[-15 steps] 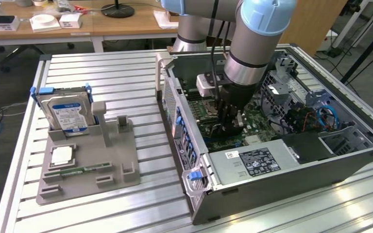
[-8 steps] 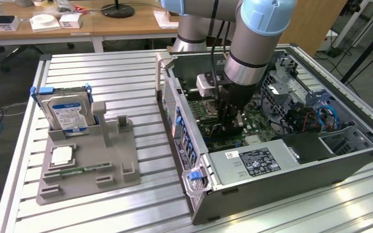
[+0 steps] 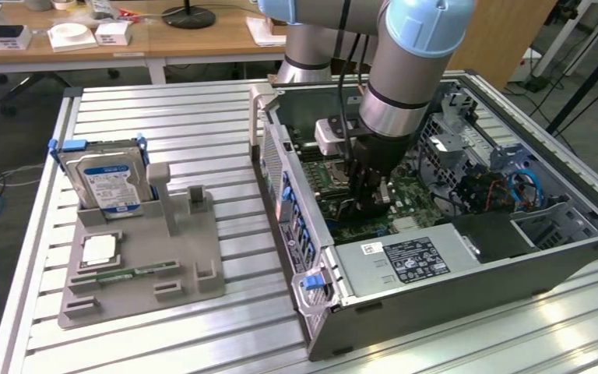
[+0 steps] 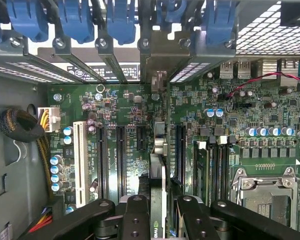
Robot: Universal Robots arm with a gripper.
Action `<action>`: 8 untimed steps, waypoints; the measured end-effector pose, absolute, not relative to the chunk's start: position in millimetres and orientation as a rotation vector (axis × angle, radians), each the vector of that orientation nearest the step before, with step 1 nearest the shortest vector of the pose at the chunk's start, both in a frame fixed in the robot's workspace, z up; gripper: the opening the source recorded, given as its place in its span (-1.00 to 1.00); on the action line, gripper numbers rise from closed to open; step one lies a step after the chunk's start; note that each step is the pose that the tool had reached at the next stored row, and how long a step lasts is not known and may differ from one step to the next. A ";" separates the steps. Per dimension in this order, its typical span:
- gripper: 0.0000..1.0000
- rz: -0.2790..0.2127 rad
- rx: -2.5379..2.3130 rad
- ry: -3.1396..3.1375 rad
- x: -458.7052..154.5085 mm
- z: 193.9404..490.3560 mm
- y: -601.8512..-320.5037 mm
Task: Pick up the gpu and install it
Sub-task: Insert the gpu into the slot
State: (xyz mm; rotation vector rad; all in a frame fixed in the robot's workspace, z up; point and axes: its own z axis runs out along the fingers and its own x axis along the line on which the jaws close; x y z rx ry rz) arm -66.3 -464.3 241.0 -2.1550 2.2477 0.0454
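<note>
The gpu [image 4: 157,175] stands edge-on between my fingers, a thin dark card with a green logo near the grip. Its silver end bracket [image 4: 156,65] reaches up to the row of rear slot openings. My gripper [image 4: 160,220] is shut on the gpu, one black finger [image 4: 136,220] on each side of it. The card hangs over the green motherboard [image 4: 225,135], between two black expansion slots [image 4: 121,160]; whether it sits in a slot I cannot tell. In the exterior view my gripper [image 3: 367,201] is low inside the open computer case [image 3: 466,288].
Blue slot clips [image 4: 120,20] line the case's rear wall. A white slot [image 4: 80,162] and the CPU socket [image 4: 262,192] flank the card. Outside the case, a grey holder [image 3: 143,265] carries a blue-labelled hard drive [image 3: 107,183] and a green memory stick [image 3: 122,274]. The power supply [image 3: 408,257] fills the case's near end.
</note>
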 end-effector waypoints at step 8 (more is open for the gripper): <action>-0.47 0.047 -2.155 2.248 -66.4 240.9 -464.2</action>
